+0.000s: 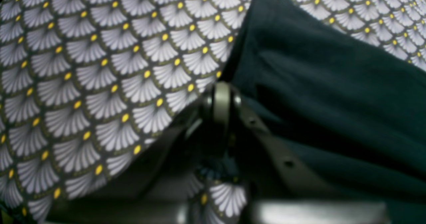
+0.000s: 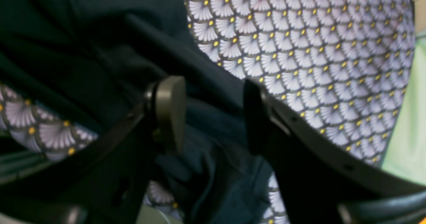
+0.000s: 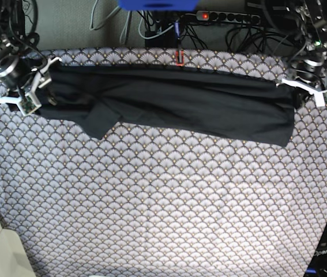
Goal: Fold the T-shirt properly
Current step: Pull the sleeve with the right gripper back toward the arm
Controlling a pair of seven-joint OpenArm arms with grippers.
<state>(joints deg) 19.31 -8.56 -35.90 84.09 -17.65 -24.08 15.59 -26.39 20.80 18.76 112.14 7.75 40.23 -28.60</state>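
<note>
The dark T-shirt (image 3: 180, 101) lies as a long folded band across the far part of the table, with a sleeve flap hanging down toward its left end. At the band's left end my right gripper (image 3: 36, 95) stands open. In the right wrist view its pads (image 2: 171, 97) are apart over bunched T-shirt (image 2: 83, 51) fabric, gripping nothing. My left gripper (image 3: 299, 92) sits at the band's right end. Seen from the left wrist, the left gripper (image 1: 221, 99) is shut on the T-shirt (image 1: 316, 84) edge, and the cloth rises from its tips.
The scallop-patterned tablecloth (image 3: 163, 202) covers the whole table. Cables and a power strip (image 3: 226, 17) run behind the far edge. A blue object (image 3: 157, 4) sits at the top. Pale floor shows past the table's left front corner.
</note>
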